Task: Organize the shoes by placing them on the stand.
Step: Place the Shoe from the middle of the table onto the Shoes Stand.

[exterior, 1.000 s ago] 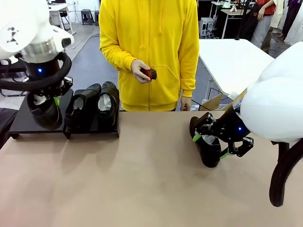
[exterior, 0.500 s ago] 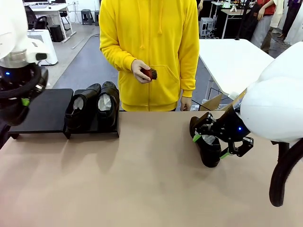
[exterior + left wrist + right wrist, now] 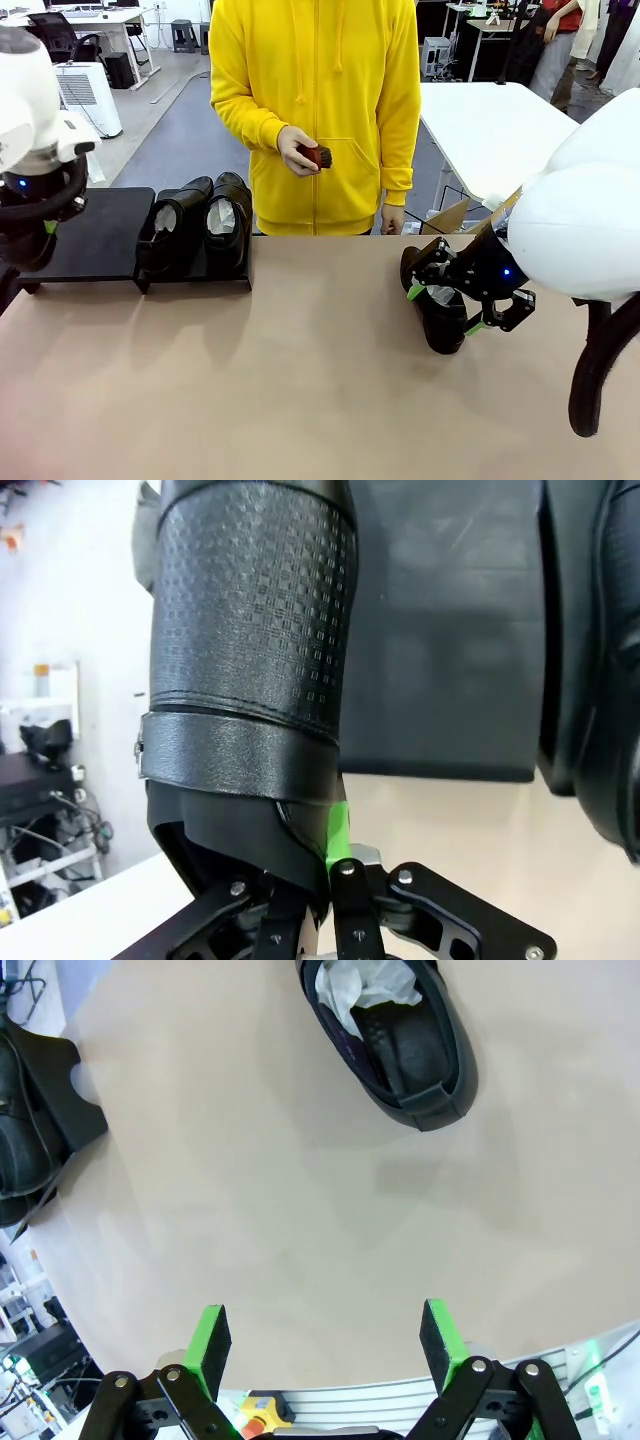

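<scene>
Left wrist view, left gripper (image 3: 322, 845) pinching a shoe (image 3: 250, 630) near the stand (image 3: 440, 630), right gripper (image 3: 323, 1335) spread above table (image 3: 300, 1220)

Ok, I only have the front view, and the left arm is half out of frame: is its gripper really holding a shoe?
Observer: Yes. In the left wrist view the left gripper is shut on the rim of a textured black shoe.
Operator: And the right one, has it taken the shoe on the table?
Observer: No. The right wrist view shows the right gripper open, and the lone shoe lies on the table well ahead of it, untouched.
Operator: How is that shoe lying?
Observer: On its sole, opening up, with white paper stuffed inside.
</scene>
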`<state>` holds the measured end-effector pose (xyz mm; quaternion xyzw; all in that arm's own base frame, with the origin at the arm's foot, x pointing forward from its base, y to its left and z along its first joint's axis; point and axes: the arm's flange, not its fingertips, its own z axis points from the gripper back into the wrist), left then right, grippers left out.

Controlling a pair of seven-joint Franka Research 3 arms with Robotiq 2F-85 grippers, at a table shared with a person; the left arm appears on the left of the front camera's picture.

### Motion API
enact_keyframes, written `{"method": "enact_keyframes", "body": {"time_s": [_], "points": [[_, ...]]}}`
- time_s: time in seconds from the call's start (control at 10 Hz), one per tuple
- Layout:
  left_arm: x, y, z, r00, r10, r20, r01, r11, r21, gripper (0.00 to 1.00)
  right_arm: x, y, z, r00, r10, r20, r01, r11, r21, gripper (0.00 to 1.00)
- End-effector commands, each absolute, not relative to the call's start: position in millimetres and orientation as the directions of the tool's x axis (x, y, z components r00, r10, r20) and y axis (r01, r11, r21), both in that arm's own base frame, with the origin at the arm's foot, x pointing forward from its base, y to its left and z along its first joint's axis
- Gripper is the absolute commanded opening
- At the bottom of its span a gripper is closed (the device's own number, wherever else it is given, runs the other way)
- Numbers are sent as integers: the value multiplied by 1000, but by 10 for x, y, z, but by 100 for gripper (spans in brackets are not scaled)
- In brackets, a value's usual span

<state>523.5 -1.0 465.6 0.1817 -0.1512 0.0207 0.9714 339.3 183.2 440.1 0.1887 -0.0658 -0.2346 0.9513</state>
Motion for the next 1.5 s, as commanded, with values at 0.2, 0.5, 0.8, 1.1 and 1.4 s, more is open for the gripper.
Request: {"method": "enact_keyframes", "body": {"time_s": [0.2,0.5,0.8,1.1,1.4], "points": [[5345,126,4434,918,66,390,-210,917,338,0,3426,1814,4405,891,-452,41,402,829,389,100],[5429,175,4373,917,66,394,-216,911,350,0,3426,1814,4405,891,-452,41,402,829,389,100],[5567,231,4408,905,54,422,-220,909,355,0,3426,1814,4405,891,-452,41,402,829,389,100],[5697,257,4395,896,66,440,-236,909,344,0,3426,1814,4405,891,-452,41,402,829,389,100],[5765,255,4247,903,85,422,-240,914,329,0,3426,1814,4405,891,-452,41,402,829,389,100]]}}
